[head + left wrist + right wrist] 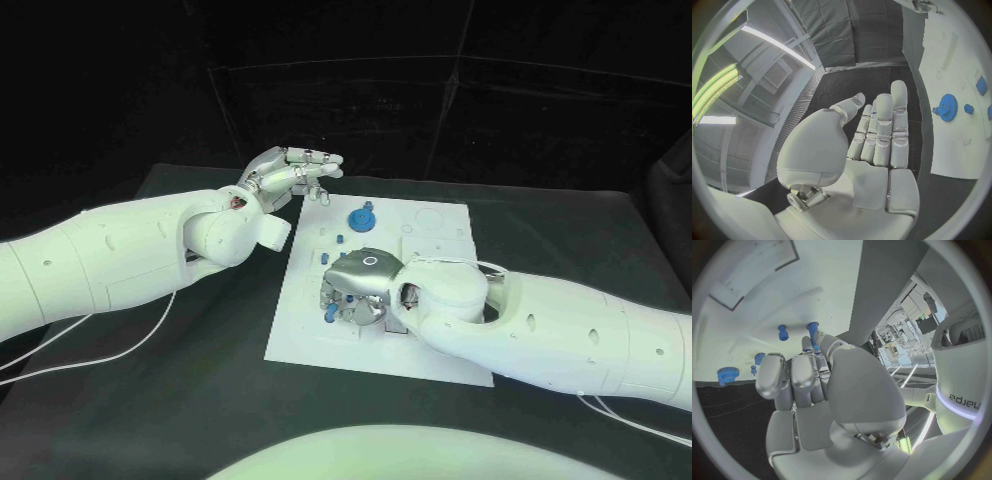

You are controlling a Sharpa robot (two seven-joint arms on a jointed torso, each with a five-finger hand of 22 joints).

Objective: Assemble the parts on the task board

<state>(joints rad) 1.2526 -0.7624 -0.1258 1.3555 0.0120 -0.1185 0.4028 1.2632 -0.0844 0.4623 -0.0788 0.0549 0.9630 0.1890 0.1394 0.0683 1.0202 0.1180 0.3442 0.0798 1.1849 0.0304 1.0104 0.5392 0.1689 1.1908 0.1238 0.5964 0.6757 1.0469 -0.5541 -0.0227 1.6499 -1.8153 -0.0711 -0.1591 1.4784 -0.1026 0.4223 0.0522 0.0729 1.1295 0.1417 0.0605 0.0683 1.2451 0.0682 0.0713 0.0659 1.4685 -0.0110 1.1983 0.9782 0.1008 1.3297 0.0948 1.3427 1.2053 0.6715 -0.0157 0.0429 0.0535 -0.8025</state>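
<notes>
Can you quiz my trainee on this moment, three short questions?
1. True or false: the left hand holds a part.
2. Which hand is down over the board? A) left B) right
3. Fill in: the blue gear lies on the ____.

Key: 1 false, its fingers are apart and hold nothing in the left wrist view. 2 B, the right hand is over the board's near half. 3 board.

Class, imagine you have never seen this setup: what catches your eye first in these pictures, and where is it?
First, the white rectangular task board in the middle of the black table, dotted with small blue parts. The round blue toothed gear sits near its far end. The right hand reaches down over the board's near half, while the left hand hovers, holding nothing, beyond the far left corner.
</notes>
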